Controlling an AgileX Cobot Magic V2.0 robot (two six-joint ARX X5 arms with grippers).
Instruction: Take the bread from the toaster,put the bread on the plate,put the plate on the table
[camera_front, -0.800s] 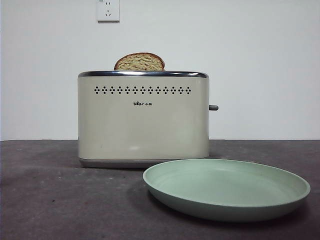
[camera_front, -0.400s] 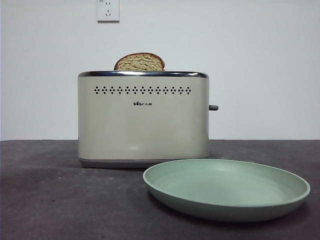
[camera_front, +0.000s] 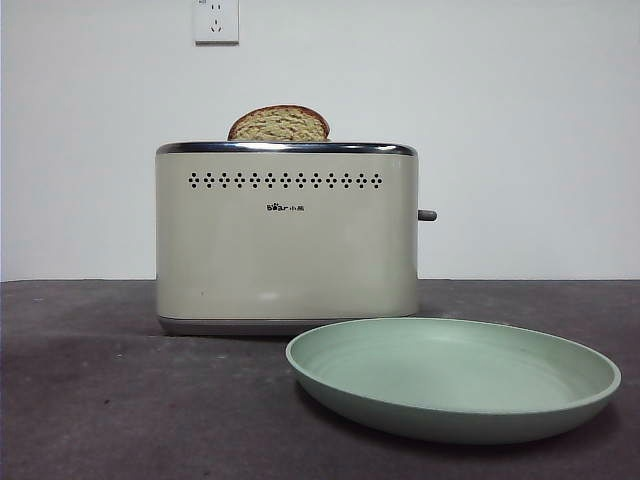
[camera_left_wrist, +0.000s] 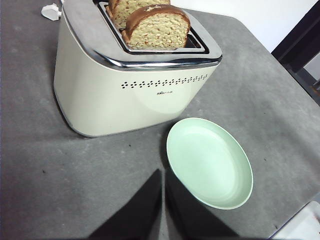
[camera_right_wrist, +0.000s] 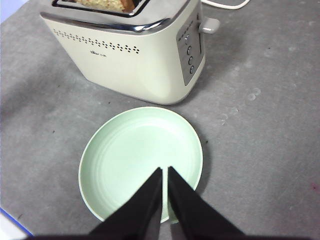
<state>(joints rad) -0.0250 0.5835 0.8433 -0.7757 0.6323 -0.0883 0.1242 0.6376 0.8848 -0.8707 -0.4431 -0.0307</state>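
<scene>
Your bread (camera_left_wrist: 159, 27) stands upright in the nearer slot of the toaster (camera_front: 286, 238), its speckled face and brown crust rising above the chrome rim; in the front view only its domed top (camera_front: 279, 124) shows. A second slice (camera_left_wrist: 125, 9) sits in the slot behind it. On the toaster's cream front you can see two rows of small dots and, below them, a tiny dark logo (camera_front: 286, 208) that starts with what looks like "Bear", the rest too small to read. A side lever (camera_front: 427, 215) juts from one end, and the right wrist view shows a grey control panel (camera_right_wrist: 190, 52) with round buttons on that same end.

The plate (camera_front: 455, 378), pale mint green with nothing in it, lies flat on the table (camera_front: 100, 400) just in front of the toaster, toward the lever end.

Your left gripper (camera_left_wrist: 163, 175) hangs above the table near the plate's rim, jaws pressed nearly together around nothing. Your right gripper (camera_right_wrist: 164, 172) hovers over the plate, jaws likewise together and unladen. A white wall socket (camera_front: 216, 20) shows behind.
</scene>
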